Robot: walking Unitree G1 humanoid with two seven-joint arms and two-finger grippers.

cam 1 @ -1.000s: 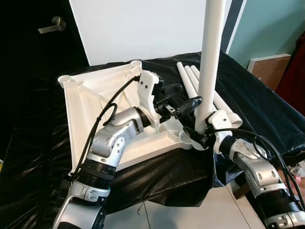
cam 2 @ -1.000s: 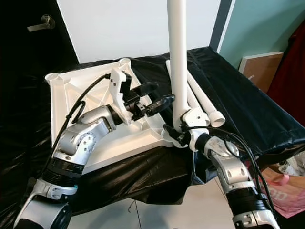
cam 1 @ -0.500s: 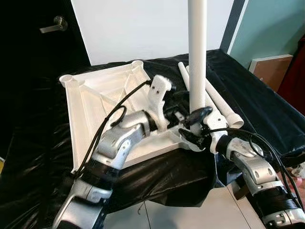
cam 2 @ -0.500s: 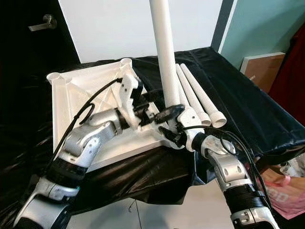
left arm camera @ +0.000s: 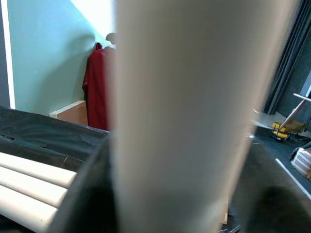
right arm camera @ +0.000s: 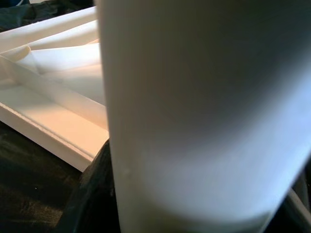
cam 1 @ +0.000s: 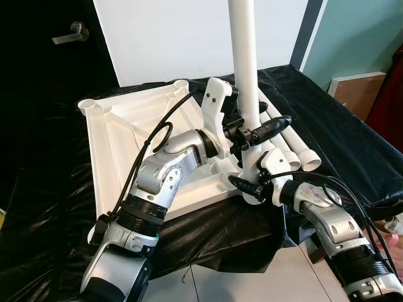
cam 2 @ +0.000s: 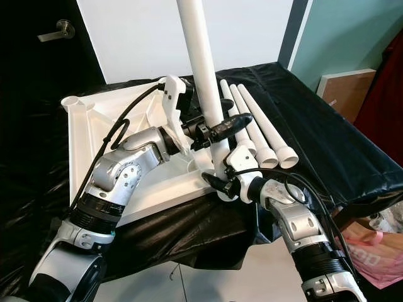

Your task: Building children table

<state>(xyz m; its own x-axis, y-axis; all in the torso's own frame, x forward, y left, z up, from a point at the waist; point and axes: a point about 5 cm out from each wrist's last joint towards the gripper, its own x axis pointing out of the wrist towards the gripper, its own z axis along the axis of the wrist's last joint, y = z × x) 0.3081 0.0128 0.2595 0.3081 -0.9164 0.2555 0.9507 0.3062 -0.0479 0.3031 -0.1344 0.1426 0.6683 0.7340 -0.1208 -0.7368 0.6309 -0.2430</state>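
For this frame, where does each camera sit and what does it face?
Left eye: head, looking down at the tabletop; both arms show.
Right eye: same scene.
Left wrist: on the left end effector, facing the upright leg.
Right wrist: on the right end effector, facing that leg's base.
Shared: the leg.

A white tabletop (cam 1: 126, 135) lies upside down; one white leg (cam 1: 245, 75) stands upright at its near corner, three spare legs (cam 1: 293, 141) beside.
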